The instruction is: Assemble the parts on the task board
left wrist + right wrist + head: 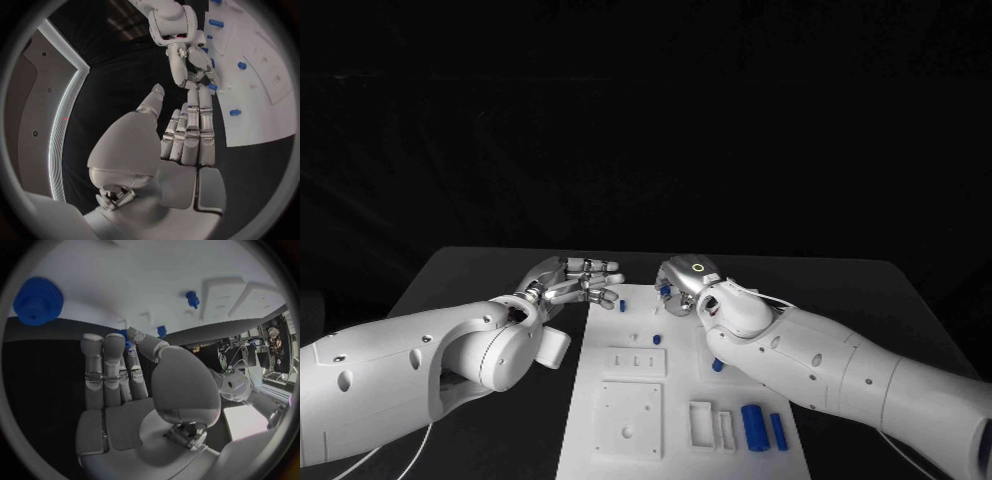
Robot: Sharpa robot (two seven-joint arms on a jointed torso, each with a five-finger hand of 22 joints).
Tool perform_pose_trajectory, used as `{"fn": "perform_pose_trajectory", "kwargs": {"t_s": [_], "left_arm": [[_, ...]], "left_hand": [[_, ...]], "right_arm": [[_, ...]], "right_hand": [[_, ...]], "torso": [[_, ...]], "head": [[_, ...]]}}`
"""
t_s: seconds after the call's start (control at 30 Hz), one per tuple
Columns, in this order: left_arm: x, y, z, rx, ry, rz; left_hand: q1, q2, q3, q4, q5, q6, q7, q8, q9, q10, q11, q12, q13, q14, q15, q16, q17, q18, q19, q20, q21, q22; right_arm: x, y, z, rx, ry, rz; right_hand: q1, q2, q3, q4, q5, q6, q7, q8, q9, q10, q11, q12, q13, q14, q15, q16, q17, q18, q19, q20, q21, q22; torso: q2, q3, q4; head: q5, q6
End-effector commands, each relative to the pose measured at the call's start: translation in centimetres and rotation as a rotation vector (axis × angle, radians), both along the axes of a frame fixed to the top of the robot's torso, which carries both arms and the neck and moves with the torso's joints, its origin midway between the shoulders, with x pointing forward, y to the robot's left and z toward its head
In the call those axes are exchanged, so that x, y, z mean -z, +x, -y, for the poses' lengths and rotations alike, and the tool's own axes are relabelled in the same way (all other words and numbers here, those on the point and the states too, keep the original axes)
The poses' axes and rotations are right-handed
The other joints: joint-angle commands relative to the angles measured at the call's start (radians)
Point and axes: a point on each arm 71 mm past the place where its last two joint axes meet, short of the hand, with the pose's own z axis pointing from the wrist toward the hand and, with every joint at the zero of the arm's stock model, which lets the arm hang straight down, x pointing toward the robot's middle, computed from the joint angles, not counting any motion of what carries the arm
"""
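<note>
A black table [473, 265] stands before a wholly dark backdrop [646, 120]. The left wrist view shows a dark wall panel edged by a bright white light strip [61, 135]. The right wrist view shows a cluttered, lit area of equipment [262, 347] beyond the table's edge.

Two glossy white arms, rounded shells with small dark round holes. Left hand [574, 281] and right hand [684, 283]: silver segmented fingers, pale pads. Green ring light on right wrist.
</note>
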Motion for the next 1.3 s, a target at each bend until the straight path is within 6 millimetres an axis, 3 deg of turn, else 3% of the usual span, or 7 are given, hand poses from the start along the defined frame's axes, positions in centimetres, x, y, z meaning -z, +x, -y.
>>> {"fn": "perform_pose_trajectory", "kwargs": {"t_s": [0.03, 0.37, 0.5, 1.3], "left_arm": [[-0.33, -0.05, 0.37, 0.022, -0.003, 0.010], [-0.49, -0.02, 0.51, 0.022, -0.002, 0.015], [-0.49, 0.01, 0.58, 0.023, -0.002, 0.015], [-0.48, 0.11, 0.83, 0.028, -0.001, 0.014]], "left_hand": [[0.003, 0.000, -0.005, 0.001, 0.004, -0.010, 0.000, 0.000, 0.001, -0.006, 0.004, 0.003, 0.002, -0.005, 0.001, -0.004, 0.001, -0.004, -0.007, 0.002, 0.006, 0.002], [0.003, 0.000, -0.005, 0.002, 0.004, -0.014, 0.000, 0.000, 0.000, -0.009, 0.004, 0.003, 0.001, -0.005, 0.001, -0.004, 0.001, -0.004, -0.008, 0.002, 0.006, 0.002], [0.004, -0.002, -0.004, 0.003, 0.004, -0.014, 0.000, 0.000, 0.001, -0.012, 0.005, 0.003, 0.002, -0.005, 0.002, -0.004, 0.001, -0.003, -0.008, 0.002, 0.007, 0.002], [0.004, -0.002, -0.002, 0.005, 0.004, -0.013, -0.002, 0.000, 0.001, -0.012, 0.004, 0.003, 0.002, -0.005, 0.001, -0.004, 0.001, -0.003, -0.009, 0.002, 0.007, 0.003]], "right_arm": [[-0.02, 0.01, -0.22, -0.007, -0.001, -0.001], [0.02, -0.04, -0.62, -0.019, 0.003, -0.011], [0.07, 0.03, -0.65, -0.016, 0.002, -0.012], [0.54, 0.47, -0.99, -0.009, -0.015, -0.033]], "right_hand": [[0.004, 0.002, -0.005, 0.002, 0.005, 0.009, 0.001, 0.004, 0.000, 0.055, -0.048, 0.003, 0.004, 0.000, -0.006, -0.006, 0.001, 0.011, 0.004, -0.001, -0.004, 0.055], [0.004, 0.004, -0.007, 0.001, 0.008, 0.008, 0.002, 0.005, 0.000, 0.053, -0.048, 0.003, 0.004, 0.000, -0.006, -0.007, 0.000, 0.012, 0.005, -0.001, -0.011, 0.056], [0.004, 0.004, -0.007, 0.001, 0.008, 0.008, 0.002, 0.005, 0.000, 0.053, -0.048, 0.003, 0.004, 0.000, -0.006, -0.007, 0.000, 0.012, 0.005, -0.001, -0.011, 0.056], [0.002, 0.006, -0.009, -0.001, 0.009, 0.004, 0.003, 0.004, 0.000, 0.049, -0.046, 0.003, 0.004, -0.001, -0.005, -0.009, -0.001, 0.012, 0.005, 0.000, -0.021, 0.056]], "torso": [[0.002, -0.0012, 0.0016], [0.006, -0.0033, 0.0010], [0.008, -0.0061, 0.0031], [0.013, -0.0075, 0.0030]], "head": [[0.000, -0.002], [0.005, -0.005], [0.002, -0.003], [0.005, -0.005]]}}
